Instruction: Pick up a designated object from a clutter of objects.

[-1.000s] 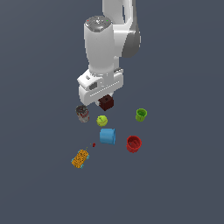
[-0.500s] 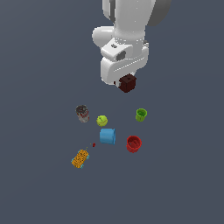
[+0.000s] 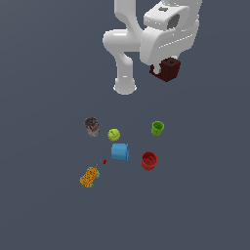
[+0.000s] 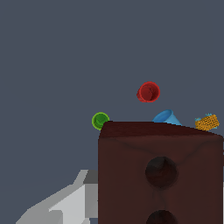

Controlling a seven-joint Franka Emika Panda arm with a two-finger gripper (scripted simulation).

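The block (image 3: 170,68) is up in the air, upper right of the exterior view, clamped in the gripper (image 3: 165,72) under the white arm (image 3: 146,34) and well above the clutter. It hangs a little tilted, and it looks nearly cubic from here, so I can't tell its long axis. In the wrist view the block (image 4: 159,173) fills the lower right, one dark face with round pits turned to the camera. Down on the floor: can (image 3: 92,126), ball (image 3: 114,134), green cup (image 3: 157,128), blue cup (image 3: 120,152) on its side, red cup (image 3: 149,160), orange box (image 3: 89,177) lower left.
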